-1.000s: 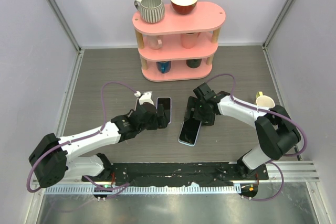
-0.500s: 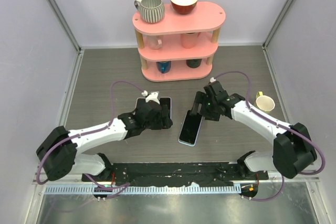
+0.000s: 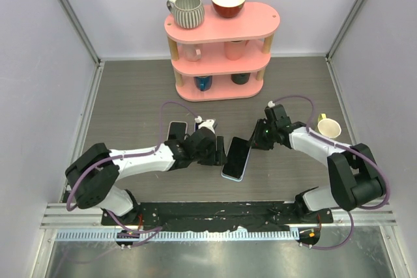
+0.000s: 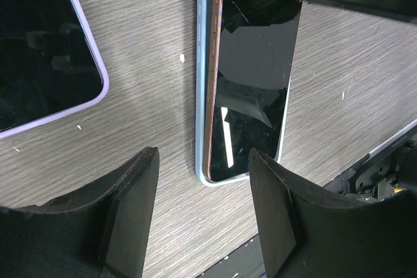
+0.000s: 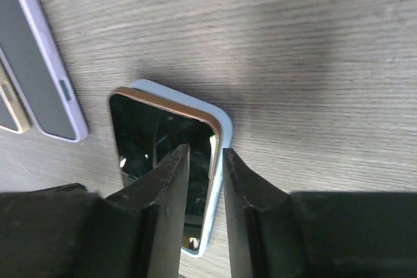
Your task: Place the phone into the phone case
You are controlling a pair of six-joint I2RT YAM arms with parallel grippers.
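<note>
The left claw (image 4: 202,159) stood spread, its two dark fingers (image 4: 130,213) wide apart and low over the wood-grain table (image 4: 150,63). Between its tips lay the near short end of the pale blue phone case (image 4: 201,96). Bare table showed between the case and the left finger, so the claw held nothing. The phone (image 4: 251,83), black-glassed with a copper-coloured rim, lay in that case and ran straight away from the left claw. Along one long side and at the far end its rim showed above the blue wall, so it was not seated flush there.

The right claw (image 5: 205,151) was at the far end of the phone, facing the left claw across its length. Its jaws were drawn near together, leaving only a slim gap. The phone's long edge and the case wall beside it showed in that gap. Whether the jaws pinched them or only hung above them could not be told.

Off to the left of both claws a lilac-cased phone (image 4: 39,43) lay flat on the table, apart from the blue case. Seen from overhead, a pink shelf (image 3: 221,30) carrying mugs and a bowl stood well beyond both claws. A pale mug (image 3: 329,126) sat to the right of the right claw, beside its arm.
</note>
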